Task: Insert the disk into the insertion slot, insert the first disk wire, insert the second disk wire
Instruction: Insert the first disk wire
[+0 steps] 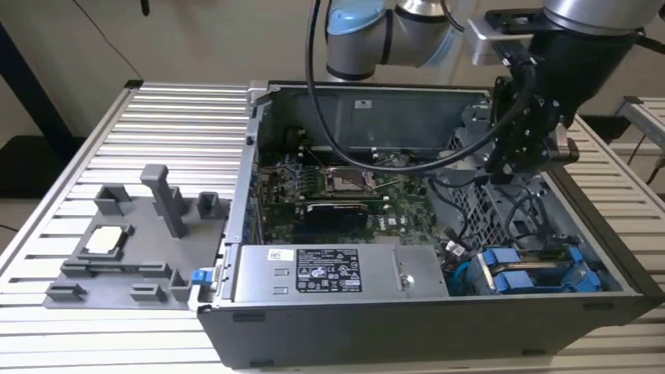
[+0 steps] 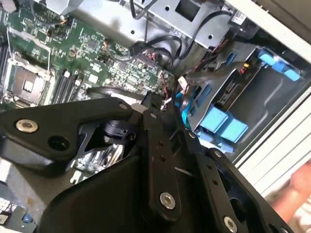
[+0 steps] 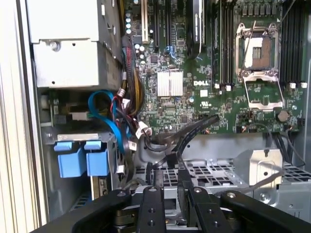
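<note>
I have the gripper (image 1: 522, 160) hanging over the open computer case (image 1: 416, 312), above the grey mesh wall of the insertion slot (image 1: 540, 269). In both wrist views its black fingers (image 3: 150, 204) stand close together, slightly open, with nothing between them, and they touch nothing. The disk (image 1: 530, 274) sits in the bay at the case's front corner on the exterior view's right, its blue carrier tabs (image 3: 80, 158) showing. Stickers sit on the power supply (image 1: 327, 270); their print I leave unread.
</note>
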